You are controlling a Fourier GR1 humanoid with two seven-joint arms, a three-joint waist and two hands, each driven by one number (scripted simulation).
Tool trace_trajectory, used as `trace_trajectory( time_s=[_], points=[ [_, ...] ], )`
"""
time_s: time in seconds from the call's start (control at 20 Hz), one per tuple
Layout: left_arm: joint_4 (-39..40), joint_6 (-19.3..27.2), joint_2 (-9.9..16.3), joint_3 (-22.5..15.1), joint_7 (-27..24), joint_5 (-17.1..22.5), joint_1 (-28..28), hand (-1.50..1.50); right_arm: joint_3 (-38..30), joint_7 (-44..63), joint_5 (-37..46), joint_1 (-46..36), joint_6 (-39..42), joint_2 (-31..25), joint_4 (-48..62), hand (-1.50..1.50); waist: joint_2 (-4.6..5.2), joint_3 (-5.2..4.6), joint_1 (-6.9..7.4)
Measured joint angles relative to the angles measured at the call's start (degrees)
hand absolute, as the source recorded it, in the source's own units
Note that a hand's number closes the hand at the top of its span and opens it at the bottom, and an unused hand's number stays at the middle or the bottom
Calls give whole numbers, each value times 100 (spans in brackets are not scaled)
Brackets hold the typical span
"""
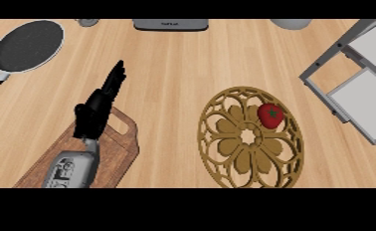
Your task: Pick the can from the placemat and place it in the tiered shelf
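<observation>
Head view, taken left to right: a dark round pan (31,45) with a pale rim sits at the far left of the wooden counter (176,70). Below it, a brown cutting board (117,150) lies at an angle, and the left hand (99,106) hangs over its upper end with fingers straight and together, pointing up and away, holding nothing. The right hand does not show at all.

Along the back edge sit a small grey object, a flat dark appliance (170,24) and a pale rounded thing, all cut off by the frame.

Right of centre lies the round openwork placemat (248,138), golden brown with a flower pattern. On its upper right part rests a small red item with a green top (270,115), which looks more like a tomato or strawberry than a can. No can is plainly visible anywhere.

At the far right stands the tiered shelf (345,80), a grey frame with pale panels; the parts in view carry nothing.

Judging by this, the red item remains on the placemat, well apart from the shelf, so the pick, carry and placing are all left to do.
</observation>
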Motion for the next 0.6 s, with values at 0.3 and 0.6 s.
trace_trajectory(
  time_s=[0.3,0.6],
  points=[
    [20,0,22,44,-64,20,50,0,13,-52,131,616,669,-557,461,-150,22,28,-51],
    [-47,7,31,56,-80,29,138,0,24,-622,243,1259,1177,-739,703,-150,16,60,-117]
  ],
)
